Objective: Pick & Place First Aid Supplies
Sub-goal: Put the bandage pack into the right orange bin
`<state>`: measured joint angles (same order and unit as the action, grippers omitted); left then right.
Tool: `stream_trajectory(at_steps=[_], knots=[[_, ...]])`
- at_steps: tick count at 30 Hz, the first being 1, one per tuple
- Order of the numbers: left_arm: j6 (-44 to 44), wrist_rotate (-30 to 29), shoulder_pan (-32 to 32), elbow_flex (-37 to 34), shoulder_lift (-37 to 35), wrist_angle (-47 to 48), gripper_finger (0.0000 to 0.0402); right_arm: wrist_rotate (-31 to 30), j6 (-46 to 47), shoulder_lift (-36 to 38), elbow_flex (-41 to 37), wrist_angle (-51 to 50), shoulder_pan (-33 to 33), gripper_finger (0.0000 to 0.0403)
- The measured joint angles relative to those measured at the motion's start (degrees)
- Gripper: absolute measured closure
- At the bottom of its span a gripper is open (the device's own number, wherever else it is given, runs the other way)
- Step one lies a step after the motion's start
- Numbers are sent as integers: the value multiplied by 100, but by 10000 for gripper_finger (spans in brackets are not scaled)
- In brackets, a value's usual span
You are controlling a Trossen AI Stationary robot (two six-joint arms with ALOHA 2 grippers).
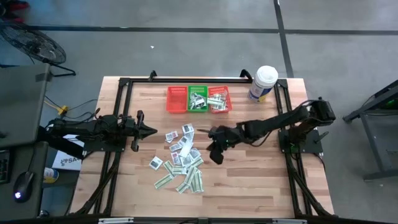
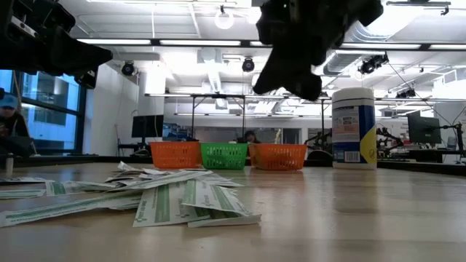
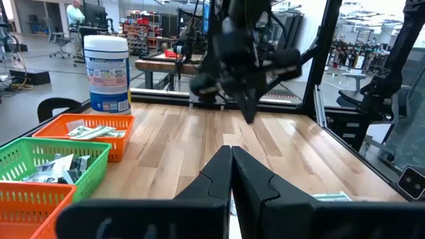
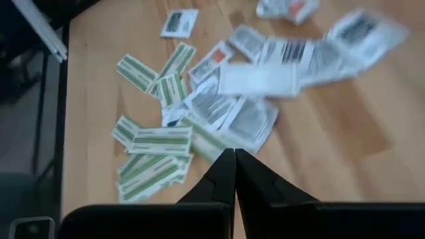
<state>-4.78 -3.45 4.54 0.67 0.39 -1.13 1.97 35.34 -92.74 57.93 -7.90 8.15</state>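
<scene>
Print on the first aid supplies is blurred and unreadable in the right wrist view. Bare wood lies open toward the table edges. Squarish white packets and green-and-white strips lie scattered mid-table. Right gripper hovers beside the pile, fingers closed, empty. Left gripper waits closed, well left.

The first aid supplies lie flat in a loose overlapping heap mid-bench: squarish white packets with dark print, narrow green-and-white strips fanned along the near edge.
</scene>
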Motion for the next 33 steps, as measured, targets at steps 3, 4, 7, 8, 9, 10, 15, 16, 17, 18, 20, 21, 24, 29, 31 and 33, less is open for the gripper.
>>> stream_trajectory(at_steps=[3,4,7,8,9,10,15,16,17,18,20,21,24,29,31,33], knots=[[0,-2,0,0,0,0,400,34,704,-237,0,0,152,392],[0,0,0,0,0,0,400,51,966,-316,0,22,198,387],[0,-2,-2,0,2,0,400,148,1669,-597,81,38,307,369],[0,0,-1,0,1,0,400,179,1839,-691,122,42,340,360],[0,0,-2,0,0,0,400,219,1990,-792,175,40,366,350],[0,0,-2,0,1,0,400,291,2118,-895,239,46,386,339],[0,0,-1,0,0,0,400,749,2363,-1413,581,277,477,275],[0,-2,0,0,2,0,400,875,2380,-1508,653,371,485,263],[0,0,-1,0,2,0,400,992,2380,-1605,729,463,496,252],[0,0,-2,0,0,0,400,1060,2381,-1699,801,559,510,241],[0,0,-2,0,1,0,400,1068,2381,-1885,935,606,519,223],[0,0,-2,0,0,0,400,1046,2382,-1975,991,590,520,216],[0,-2,0,0,2,0,400,880,2382,-2178,1150,568,515,201],[0,0,0,0,1,0,400,588,2488,-2306,1285,565,496,197],[0,-2,-2,0,2,0,400,552,2490,-2349,1330,559,498,198],[0,0,-1,0,1,0,400,566,2549,-2417,1366,552,498,198]])
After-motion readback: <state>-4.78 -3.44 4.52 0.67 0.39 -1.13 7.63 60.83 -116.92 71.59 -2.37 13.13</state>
